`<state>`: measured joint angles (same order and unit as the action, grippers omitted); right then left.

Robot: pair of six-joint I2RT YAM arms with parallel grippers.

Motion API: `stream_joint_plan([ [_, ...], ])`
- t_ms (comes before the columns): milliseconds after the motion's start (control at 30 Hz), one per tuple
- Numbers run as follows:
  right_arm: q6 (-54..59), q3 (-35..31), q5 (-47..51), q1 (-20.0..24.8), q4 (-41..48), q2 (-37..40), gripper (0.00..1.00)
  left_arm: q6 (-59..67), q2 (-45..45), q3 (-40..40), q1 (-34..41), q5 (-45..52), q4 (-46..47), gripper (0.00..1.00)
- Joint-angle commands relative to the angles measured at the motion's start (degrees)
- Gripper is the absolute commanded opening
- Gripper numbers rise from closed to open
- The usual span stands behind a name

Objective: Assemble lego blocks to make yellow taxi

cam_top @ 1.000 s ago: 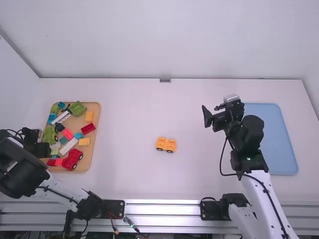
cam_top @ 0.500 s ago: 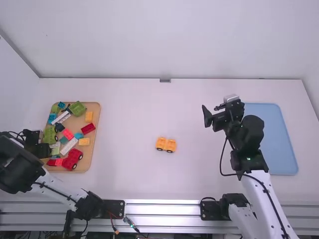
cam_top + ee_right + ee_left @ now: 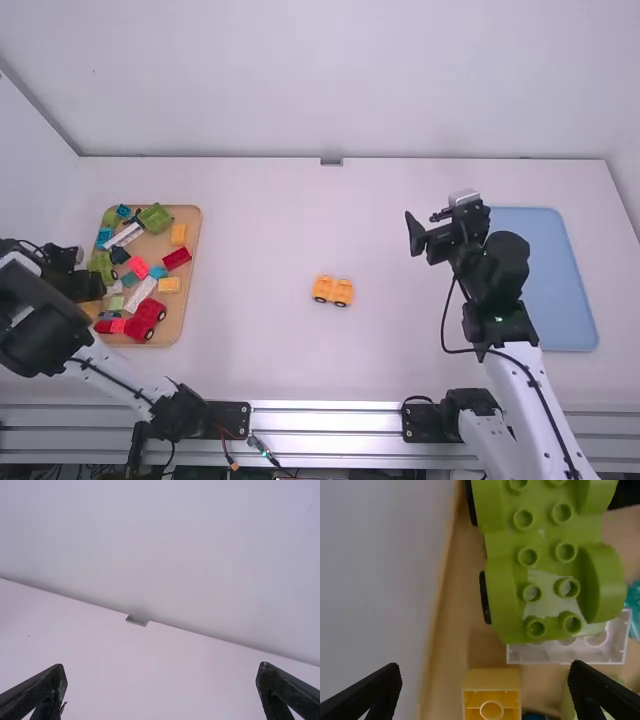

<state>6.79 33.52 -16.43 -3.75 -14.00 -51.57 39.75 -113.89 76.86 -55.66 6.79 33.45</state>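
I could cross the table between the wooden tray and yellow wheeled base — within the tray, blocks crowd me.

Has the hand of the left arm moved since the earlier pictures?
Yes; judged against the wooden tray, the left hand shifted slightly toward the tray's far end.

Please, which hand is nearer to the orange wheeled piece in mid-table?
Right. The right hand is raised to the right of the orange wheeled piece and a little farther forward; the left hand is far to its left, over the wooden tray.
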Motion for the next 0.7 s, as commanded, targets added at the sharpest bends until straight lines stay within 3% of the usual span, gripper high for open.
stream_joint_plan([
  [0, -0.1, 2.1, -0.3, 0.0, -0.1, -0.1, 0.99, -3.0, -0.2, 2.0, 1.0, -3.6, 2.1, 0.85],
  [167, 0.1, 2.1, -0.3, 0.0, 0.3, -0.1, 0.99, -4.0, 0.0, 2.2, 0.4, -3.3, 5.5, 0.71],
  [667, 0.1, 2.1, -0.3, 0.0, -0.2, -1.2, 0.99, -4.4, 0.4, -3.8, -0.6, -2.8, 1.1, 0.69],
])
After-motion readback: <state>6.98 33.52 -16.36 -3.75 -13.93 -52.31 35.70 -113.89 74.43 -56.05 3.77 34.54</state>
